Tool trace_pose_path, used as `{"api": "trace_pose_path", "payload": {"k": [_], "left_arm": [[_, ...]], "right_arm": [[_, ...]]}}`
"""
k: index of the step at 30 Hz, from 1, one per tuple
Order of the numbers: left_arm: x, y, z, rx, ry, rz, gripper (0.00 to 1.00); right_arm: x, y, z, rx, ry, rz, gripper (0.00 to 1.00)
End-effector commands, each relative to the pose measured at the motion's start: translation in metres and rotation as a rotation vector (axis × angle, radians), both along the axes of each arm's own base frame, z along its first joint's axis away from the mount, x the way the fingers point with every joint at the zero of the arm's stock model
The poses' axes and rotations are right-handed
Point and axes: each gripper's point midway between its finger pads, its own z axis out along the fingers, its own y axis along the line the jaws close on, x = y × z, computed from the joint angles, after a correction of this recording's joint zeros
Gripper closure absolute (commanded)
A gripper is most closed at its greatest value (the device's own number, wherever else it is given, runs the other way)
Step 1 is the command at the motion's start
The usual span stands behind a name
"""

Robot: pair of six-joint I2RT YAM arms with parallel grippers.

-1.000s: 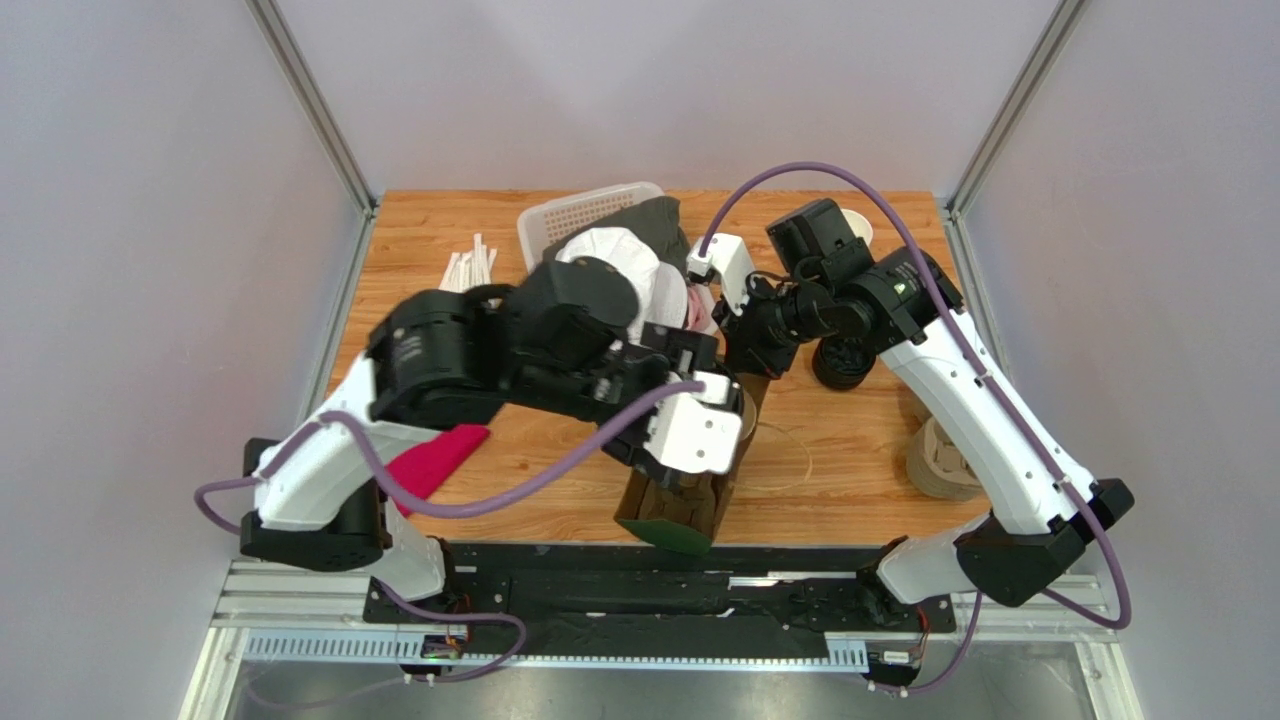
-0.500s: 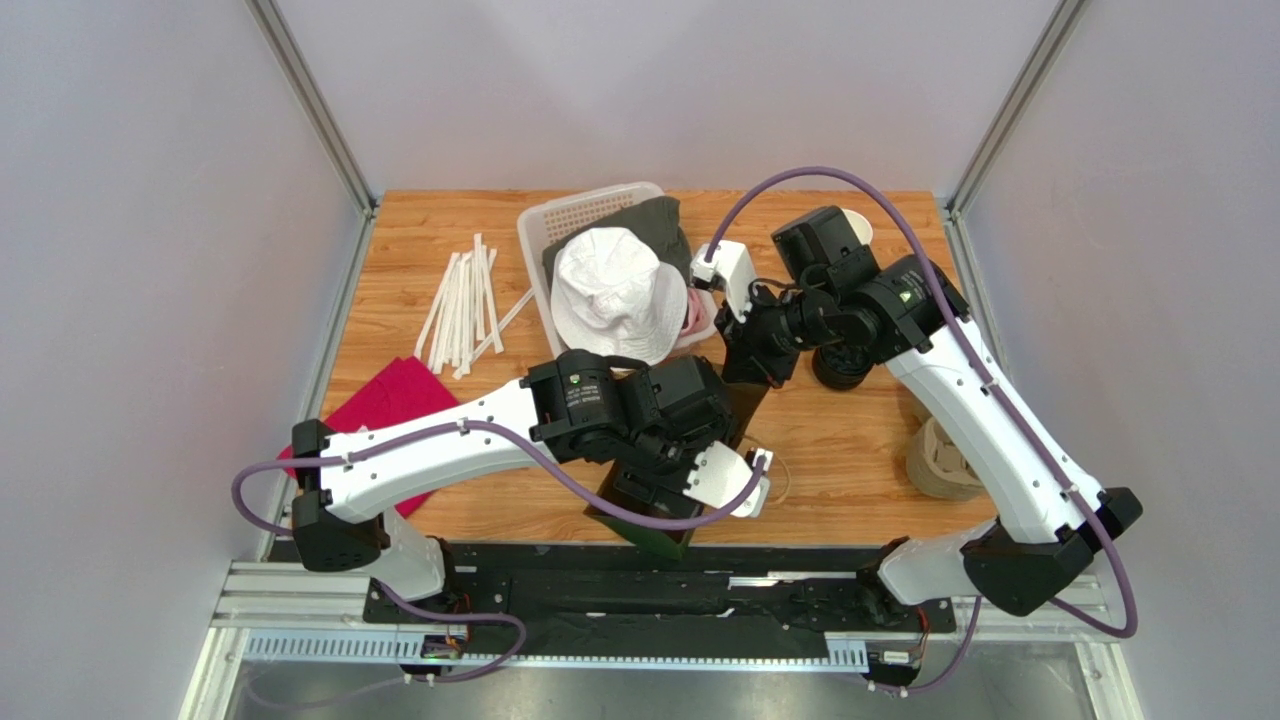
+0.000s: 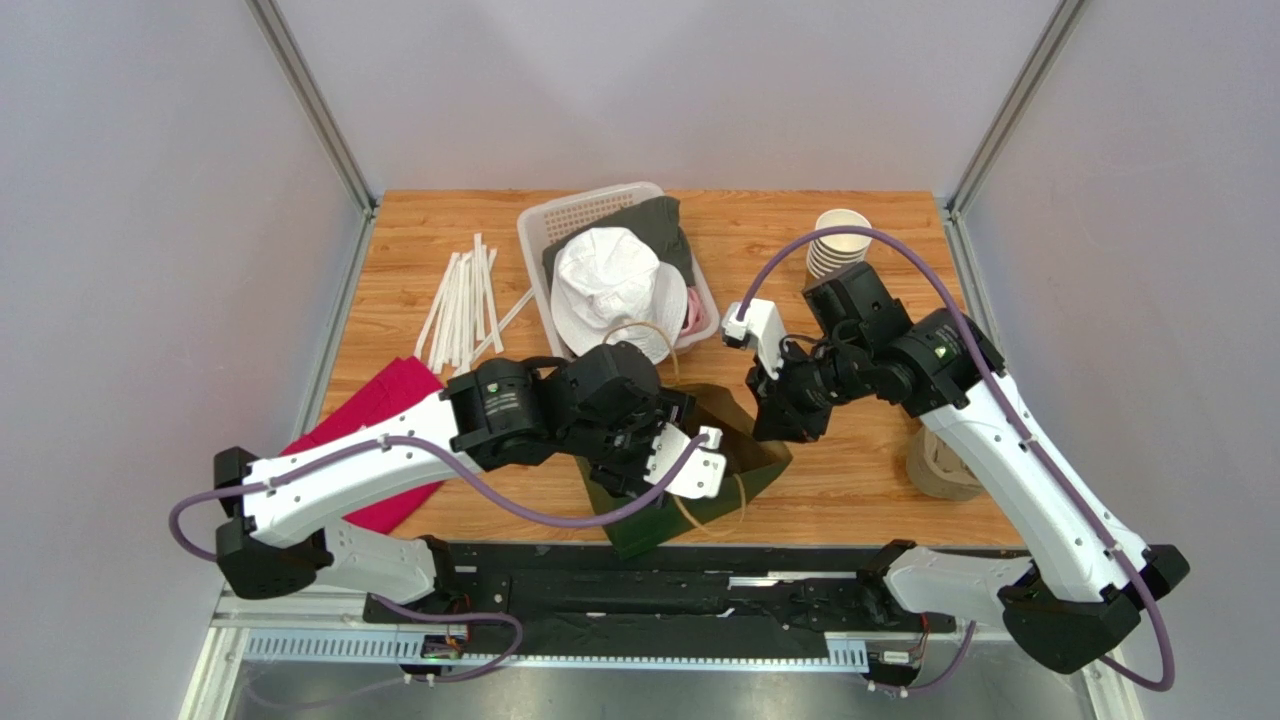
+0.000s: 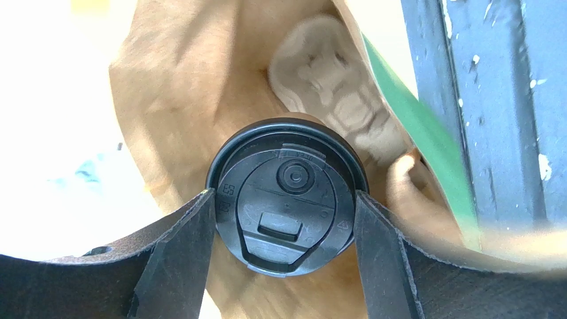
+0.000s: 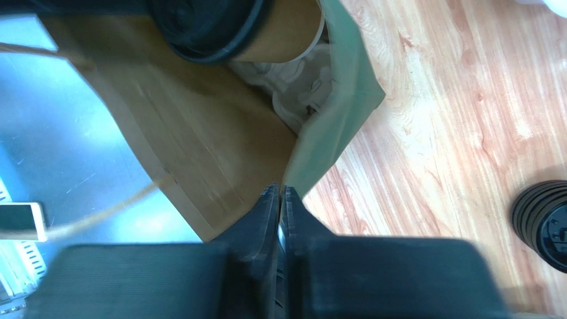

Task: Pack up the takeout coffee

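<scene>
Your left tool (image 4: 285, 199) clamps the takeout coffee (image 4: 293, 176) by the sides of its black lid, so the cup hangs beneath the fingers and can go straight in. The coffee is already inside the mouth of the paper bag (image 4: 180, 86), above the pulp cup carrier (image 4: 326, 73) lying deeper in. Your right tool (image 5: 280, 191), fingers pressed together, pinches the bag's rim. I judge that this holds the mouth open and steadies the bag at the counter's (image 5: 432, 119) near edge while you seat the cup.
</scene>
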Motion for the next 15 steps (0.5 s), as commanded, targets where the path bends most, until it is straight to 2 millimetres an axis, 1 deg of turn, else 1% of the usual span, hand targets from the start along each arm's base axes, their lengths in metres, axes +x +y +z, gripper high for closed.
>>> {"api": "trace_pose_path", "payload": {"k": [1, 2, 3, 4, 5, 6, 8, 9, 10, 11, 12, 13, 15], "left_arm": [[-0.007, -0.010, 0.019, -0.116, 0.001, -0.036, 0.62], [-0.008, -0.011, 0.019, -0.117, 0.004, -0.039, 0.62], [-0.008, -0.011, 0.018, -0.115, 0.008, -0.040, 0.62], [-0.009, -0.011, 0.018, -0.117, 0.013, -0.044, 0.62], [-0.010, -0.011, 0.018, -0.121, 0.015, -0.047, 0.62], [-0.011, -0.011, 0.018, -0.122, 0.019, -0.051, 0.62], [-0.014, -0.010, 0.016, -0.130, 0.024, -0.059, 0.62], [-0.014, -0.010, 0.015, -0.128, 0.027, -0.062, 0.62], [-0.014, -0.010, 0.015, -0.135, 0.029, -0.062, 0.62], [-0.014, -0.010, 0.016, -0.143, 0.028, -0.061, 0.62], [-0.014, -0.009, 0.016, -0.147, 0.035, -0.059, 0.62], [-0.014, -0.009, 0.017, -0.149, 0.037, -0.056, 0.62], [-0.012, -0.008, 0.018, -0.157, 0.043, -0.049, 0.62]], "right_arm": [[-0.013, -0.002, 0.003, 0.031, 0.008, 0.033, 0.80], [-0.017, -0.003, 0.004, 0.031, 0.019, 0.043, 0.74], [-0.020, -0.003, 0.005, 0.032, 0.020, 0.062, 0.62], [-0.022, -0.003, 0.008, 0.040, 0.018, 0.080, 0.58], [-0.021, -0.003, 0.009, 0.034, 0.021, 0.077, 0.55], [-0.018, -0.003, 0.015, 0.042, -0.004, 0.072, 0.49], [-0.004, -0.002, 0.021, 0.037, -0.059, 0.044, 0.46], [0.002, 0.000, 0.028, 0.045, -0.087, 0.033, 0.41], [0.010, 0.001, 0.033, 0.058, -0.115, 0.012, 0.39], [0.014, 0.003, 0.039, 0.070, -0.129, 0.003, 0.37], [0.016, 0.004, 0.044, 0.083, -0.139, -0.007, 0.35], [0.017, 0.008, 0.057, 0.120, -0.159, -0.012, 0.35], [0.012, 0.012, 0.068, 0.162, -0.162, -0.006, 0.35]]}}
